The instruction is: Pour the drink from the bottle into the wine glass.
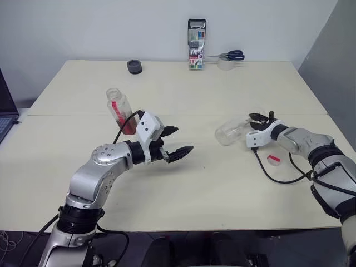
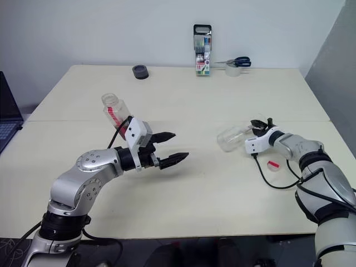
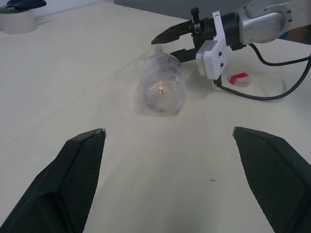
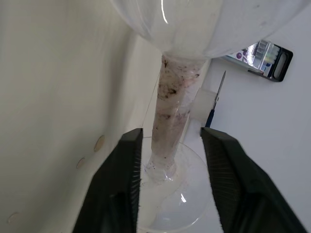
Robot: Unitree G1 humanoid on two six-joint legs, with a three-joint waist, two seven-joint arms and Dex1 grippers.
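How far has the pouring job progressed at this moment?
Done: the clear plastic bottle with the red label strip stands uncapped; a red-and-white cap lies apart. In hand: the right claw straddles the stem of the clear wine glass, which lies on its side. Left: righting it, lifting the bottle, pouring; the left claw is open and empty.
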